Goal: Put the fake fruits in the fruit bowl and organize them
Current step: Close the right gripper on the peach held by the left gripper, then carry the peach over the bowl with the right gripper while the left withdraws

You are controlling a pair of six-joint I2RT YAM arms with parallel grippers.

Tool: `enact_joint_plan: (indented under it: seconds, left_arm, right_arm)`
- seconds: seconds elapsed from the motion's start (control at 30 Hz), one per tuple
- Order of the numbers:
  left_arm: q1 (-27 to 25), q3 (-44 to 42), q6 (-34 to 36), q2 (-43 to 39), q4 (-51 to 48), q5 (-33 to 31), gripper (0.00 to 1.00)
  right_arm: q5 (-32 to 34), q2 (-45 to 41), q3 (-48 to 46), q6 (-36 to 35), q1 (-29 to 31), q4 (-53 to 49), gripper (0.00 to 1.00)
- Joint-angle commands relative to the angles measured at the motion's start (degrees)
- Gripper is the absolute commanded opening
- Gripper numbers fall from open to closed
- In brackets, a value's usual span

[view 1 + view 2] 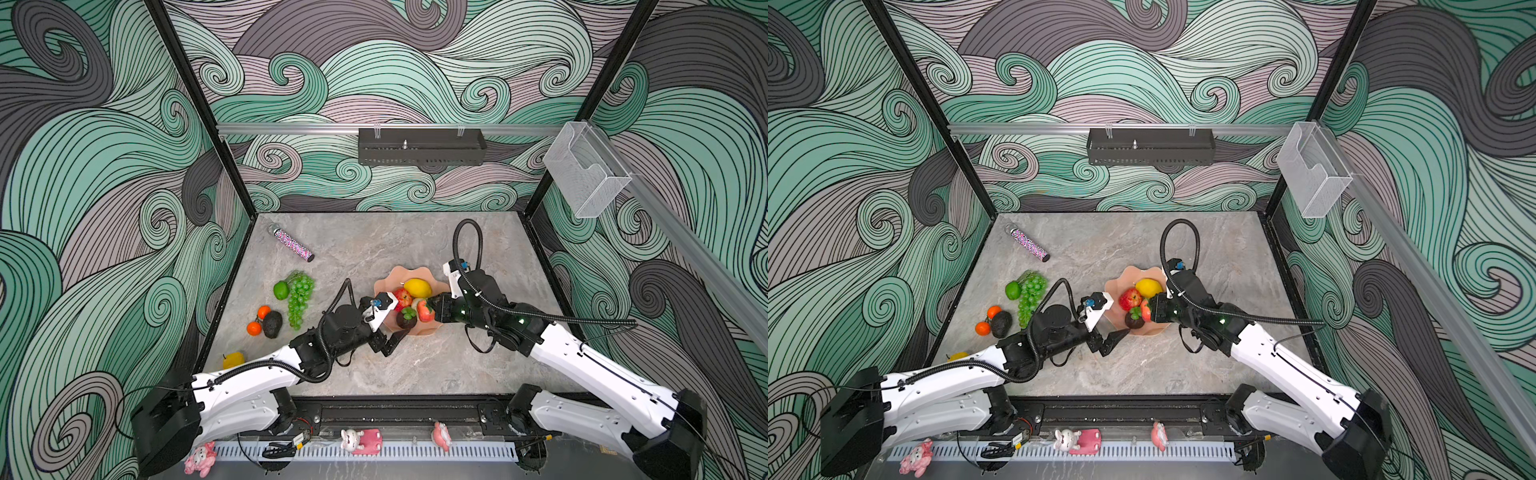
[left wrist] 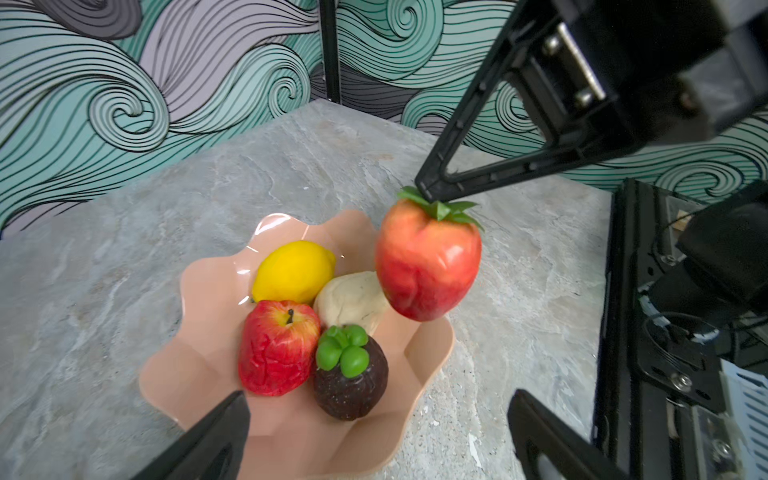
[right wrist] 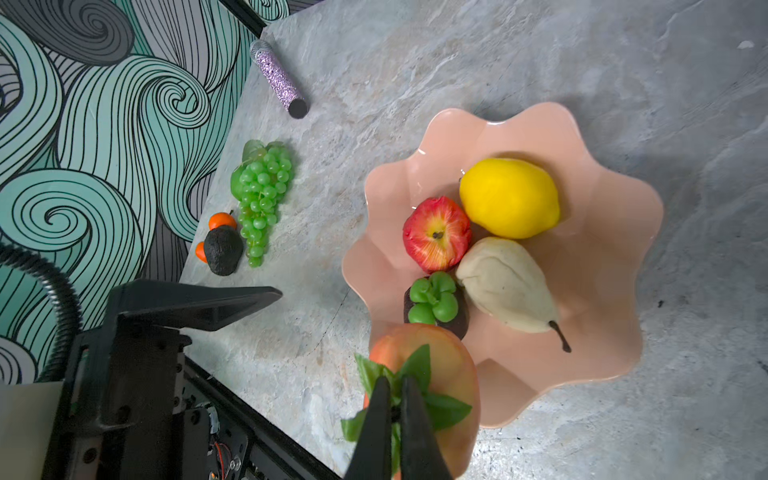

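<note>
The salmon fruit bowl (image 1: 405,272) (image 3: 602,249) holds a yellow lemon (image 1: 417,287), a red apple (image 1: 402,297), a mangosteen (image 1: 406,319) and a cream pear (image 3: 505,284). My right gripper (image 3: 392,399) is shut on the green leaves of a strawberry (image 2: 428,266), which hangs over the bowl's near right side. My left gripper (image 2: 378,399) stands wide open at the bowl's front left rim, holding nothing. On the table to the left lie a lime (image 1: 281,289), a grape bunch (image 1: 300,299), two oranges (image 1: 264,311), an avocado (image 1: 272,324) and a yellow pear (image 1: 234,359).
A sparkly pink-purple tube (image 1: 293,245) lies at the back left of the table. A black tray (image 1: 422,147) hangs on the back wall and a clear box (image 1: 586,170) on the right rail. Walls close three sides.
</note>
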Motion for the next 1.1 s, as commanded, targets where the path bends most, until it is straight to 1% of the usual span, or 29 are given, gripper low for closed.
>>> enact_joint_plan:
  seconds: [0.0, 0.23, 0.27, 0.37, 0.43, 0.47, 0.6, 0.7, 0.8, 0.97, 1.07]
  left_arm:
    - [1.58, 0.65, -3.59, -2.04, -1.2, -9.67, 0.98]
    - [8.41, 0.68, -11.54, -6.73, -8.71, -17.54, 0.98]
    - [9.42, 0.96, -13.27, -7.04, -10.24, -19.66, 0.98]
    - [12.63, 1.34, -16.66, -8.08, -14.14, -21.91, 0.98]
    - [13.88, 1.26, -19.34, -9.0, -16.22, -25.21, 0.97]
    - [14.57, 0.88, -19.99, -9.54, -16.63, -25.66, 0.98]
    - [15.61, -0.8, -22.08, -11.25, -16.38, -30.28, 0.97]
    - [16.03, -1.71, -22.44, -12.18, -16.13, -32.17, 0.97]
    - [16.3, -1.15, -24.43, -12.69, -18.7, -34.23, 0.97]
    - [17.06, -0.88, -25.34, -12.95, -19.84, -34.25, 0.97]
    - [17.22, -1.03, -25.58, -12.99, -19.87, -34.25, 0.97]
  right_arm:
    - [-1.95, 0.97, 2.26, -3.66, -2.86, -1.45, 0.06]
    - [-5.22, 5.35, 5.56, -7.25, -9.22, -1.87, 0.06]
    - [-5.53, 6.22, 6.05, -7.51, -9.95, -1.9, 0.06]
    - [-5.6, 8.67, 8.13, -8.35, -10.78, -1.82, 0.06]
    - [-5.42, 10.6, 9.82, -8.51, -10.78, -1.68, 0.06]
    - [-5.48, 11.71, 10.71, -8.5, -10.78, -1.46, 0.06]
    - [-5.13, 17.08, 14.75, -8.38, -10.39, -0.94, 0.06]
    - [-4.4, 21.11, 17.47, -9.01, -9.25, -0.05, 0.06]
    - [-3.72, 25.48, 20.89, -9.95, -8.2, -0.1, 0.06]
    - [-2.37, 32.52, 26.21, -12.05, -6.35, -0.95, 0.06]
    - [-2.26, 35.95, 28.6, -14.28, -5.85, -0.71, 0.07]
